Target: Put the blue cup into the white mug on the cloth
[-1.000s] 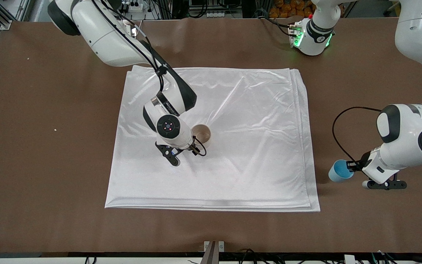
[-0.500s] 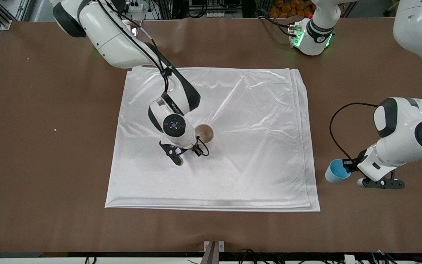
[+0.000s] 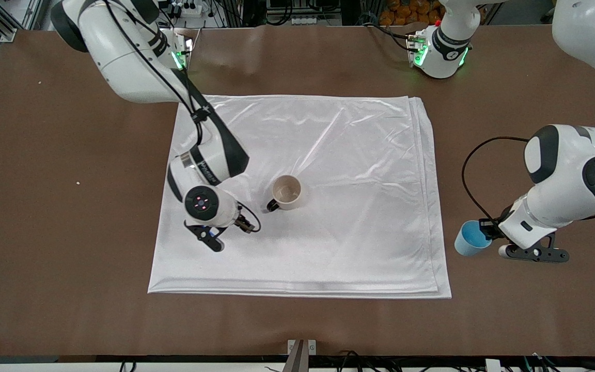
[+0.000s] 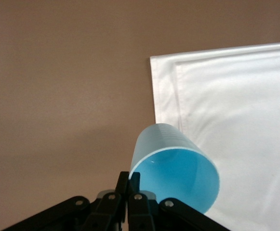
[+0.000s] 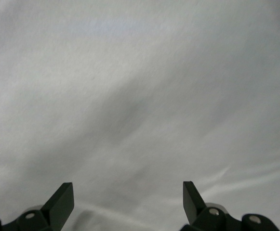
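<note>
The white mug (image 3: 287, 191) stands upright on the cloth (image 3: 359, 170) near its middle, with its dark handle toward the front camera. My right gripper (image 3: 245, 226) is open and empty over the cloth, beside the mug toward the right arm's end; its fingertips (image 5: 62, 198) show wide apart over bare cloth (image 5: 140, 96). My left gripper (image 3: 486, 228) is shut on the rim of the blue cup (image 3: 469, 239) and holds it tilted over the brown table, just off the cloth's edge at the left arm's end. The cup (image 4: 178, 166) and the cloth corner (image 4: 236, 96) show in the left wrist view.
The brown table (image 3: 70, 232) surrounds the cloth on all sides. The left arm's base (image 3: 439, 49) with green lights stands at the table's edge farthest from the front camera.
My right gripper has left the mug's handle and moved toward the right arm's end, uncovering the mug. My left gripper has carried the blue cup a little toward the cloth.
</note>
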